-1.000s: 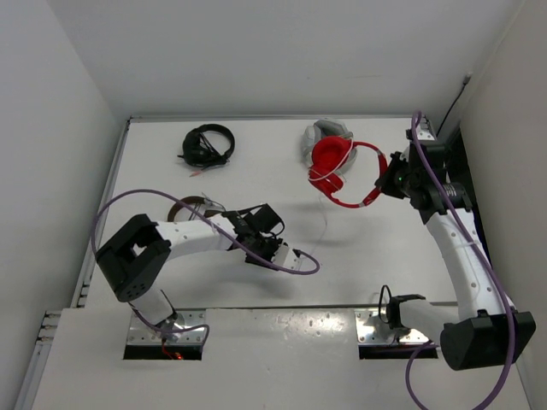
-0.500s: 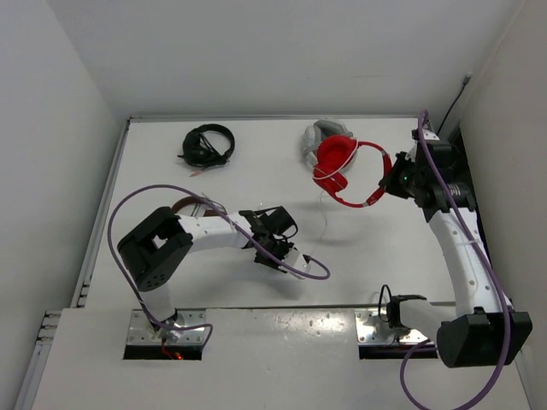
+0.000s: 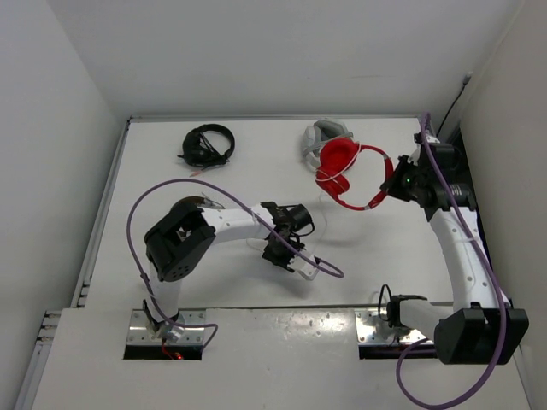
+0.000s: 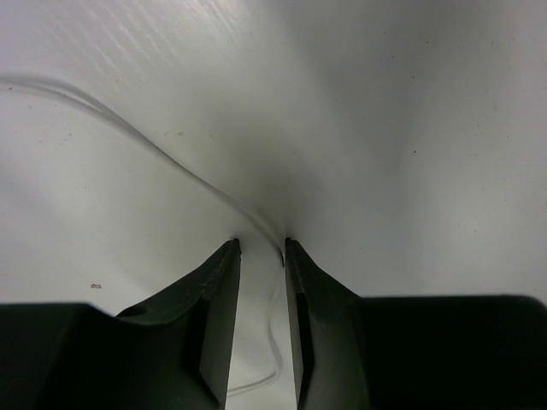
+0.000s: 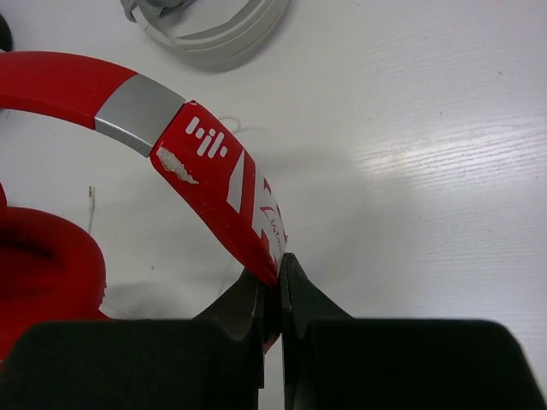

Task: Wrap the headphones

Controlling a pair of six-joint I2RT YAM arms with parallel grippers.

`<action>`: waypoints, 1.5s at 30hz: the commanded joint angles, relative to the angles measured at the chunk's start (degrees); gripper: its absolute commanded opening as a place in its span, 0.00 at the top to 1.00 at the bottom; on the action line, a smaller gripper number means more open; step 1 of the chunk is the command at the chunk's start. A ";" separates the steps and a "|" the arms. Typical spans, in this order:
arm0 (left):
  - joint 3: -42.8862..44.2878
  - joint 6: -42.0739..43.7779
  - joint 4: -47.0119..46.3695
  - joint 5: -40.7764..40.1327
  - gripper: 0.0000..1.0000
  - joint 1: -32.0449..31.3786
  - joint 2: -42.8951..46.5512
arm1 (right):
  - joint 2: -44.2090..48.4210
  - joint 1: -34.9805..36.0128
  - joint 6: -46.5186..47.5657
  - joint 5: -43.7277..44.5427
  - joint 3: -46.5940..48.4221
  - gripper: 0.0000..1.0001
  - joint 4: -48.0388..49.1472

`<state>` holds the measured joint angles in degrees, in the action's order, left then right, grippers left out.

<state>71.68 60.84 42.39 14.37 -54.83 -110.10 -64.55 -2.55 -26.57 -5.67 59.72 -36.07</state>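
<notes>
Near centre, left fingers [image 4: 218, 325] shifted right, apparently straddling cable [image 4: 171, 162]

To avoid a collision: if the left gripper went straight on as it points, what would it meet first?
Probably the thin white cable running between the open jaws of the left gripper, then the table; depth is unclear.

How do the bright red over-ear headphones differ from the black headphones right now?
The bright red over-ear headphones are clamped at the headband by the right gripper; the black headphones lie untouched. The red pair is right of the white table's centre, the black pair left of it. Both sit near the far edge.
</notes>
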 commanded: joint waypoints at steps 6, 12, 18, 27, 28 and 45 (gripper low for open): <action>-2.94 3.76 6.92 -1.63 0.74 -0.98 -5.91 | 0.48 -2.11 0.19 -3.38 0.40 1.00 4.43; -5.40 -0.99 2.88 -2.95 1.00 -2.30 -7.14 | 0.48 -2.64 0.20 -3.91 0.39 1.00 4.43; -9.45 -1.78 0.59 -0.41 1.00 -4.23 0.82 | 0.48 -3.17 -1.02 -3.29 -0.13 1.00 5.66; 2.32 -11.08 4.98 3.21 1.00 -13.63 19.13 | -3.82 9.57 0.28 12.52 -1.72 1.00 14.54; 6.24 -11.79 4.98 2.51 1.00 -14.51 20.27 | -4.35 11.23 0.81 13.22 -2.24 1.00 15.85; 32.29 -9.00 2.01 -17.80 1.00 -11.19 25.73 | -1.73 17.93 16.81 17.10 -15.16 1.00 19.56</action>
<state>101.93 48.90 46.98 0.69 -68.86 -84.77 -70.85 14.92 -12.88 11.44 44.99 -21.32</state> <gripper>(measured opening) 0.009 0.035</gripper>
